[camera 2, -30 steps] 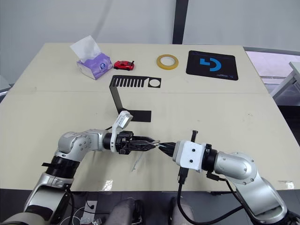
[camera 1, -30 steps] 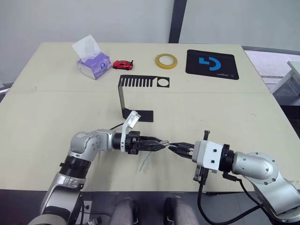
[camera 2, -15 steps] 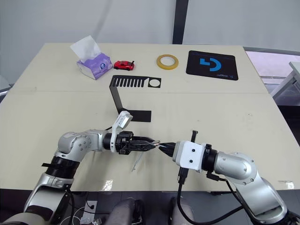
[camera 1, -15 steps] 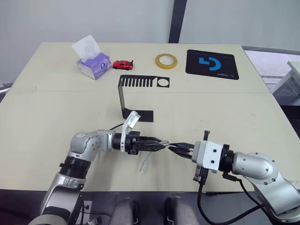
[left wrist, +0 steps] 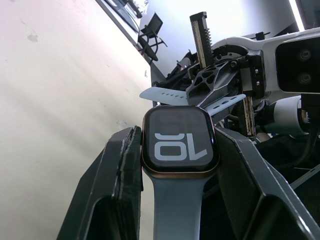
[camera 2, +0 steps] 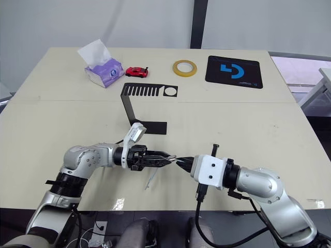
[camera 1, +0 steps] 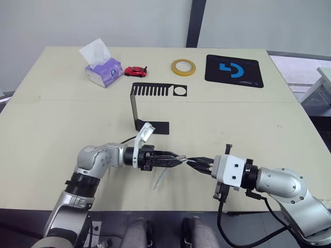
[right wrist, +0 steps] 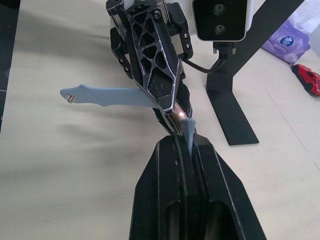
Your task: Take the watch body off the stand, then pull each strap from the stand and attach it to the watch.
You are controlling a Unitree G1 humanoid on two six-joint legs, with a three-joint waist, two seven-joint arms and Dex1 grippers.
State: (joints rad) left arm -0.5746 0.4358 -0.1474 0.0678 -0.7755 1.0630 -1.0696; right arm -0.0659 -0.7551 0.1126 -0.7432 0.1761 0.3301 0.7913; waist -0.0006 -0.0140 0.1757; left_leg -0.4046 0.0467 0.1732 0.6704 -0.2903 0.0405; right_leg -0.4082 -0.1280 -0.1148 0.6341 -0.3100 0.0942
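Note:
My left gripper (camera 1: 176,160) is shut on the watch body (left wrist: 180,141), whose black screen shows white digits. One pale blue strap (camera 1: 160,179) is joined to the body and hangs from it toward the table; it is also visible in the right wrist view (right wrist: 107,96). My right gripper (camera 1: 190,163) is shut on the other strap (right wrist: 188,131), and that strap lies across the top edge of the watch body between the two grippers. The black stand (camera 1: 139,106) is upright behind them with nothing on it.
At the far side of the table are a purple tissue box (camera 1: 101,68), a red toy car (camera 1: 135,71), a yellow tape roll (camera 1: 183,66) and a black mat (camera 1: 234,70) with a blue logo. The grippers work near the table's front edge.

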